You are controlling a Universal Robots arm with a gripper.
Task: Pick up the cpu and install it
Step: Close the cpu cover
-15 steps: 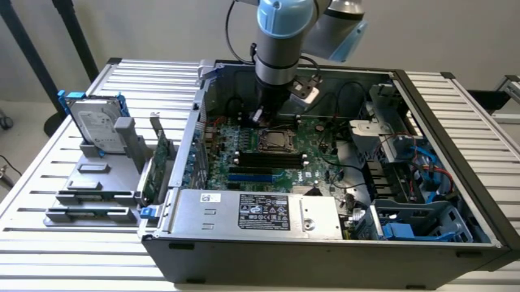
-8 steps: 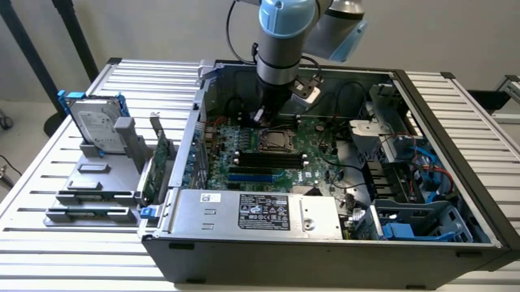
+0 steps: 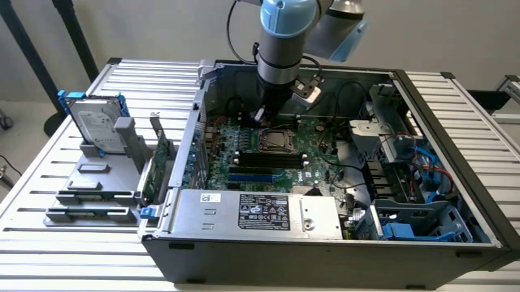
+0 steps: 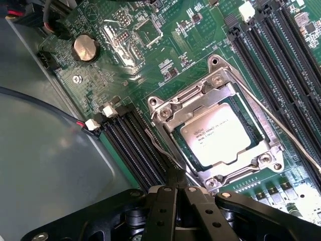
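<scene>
The cpu (image 4: 216, 136) lies in the socket (image 4: 165, 111) on the motherboard (image 4: 150, 65). My jaws hang just beside that socket. The hard drive (image 3: 96, 125) stands well apart from it, outside the case (image 3: 325, 246).

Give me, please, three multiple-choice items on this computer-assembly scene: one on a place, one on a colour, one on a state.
1. Where does the cpu lie?
A. on the grey stand outside the case
B. in the motherboard's socket
C. on the power supply

2. What colour is the bracket round the hard drive?
A. red
B. yellow
C. blue

3. How does the tool stand?
A. shut, holding nothing
B. open wide
C. shut on the cpu

Answers:
1 B: the wrist view shows the silvery chip seated inside the metal socket frame.
2 C: blue edges frame the drive.
3 A: the fingers meet beside the socket, with the chip lying apart from them.
</scene>
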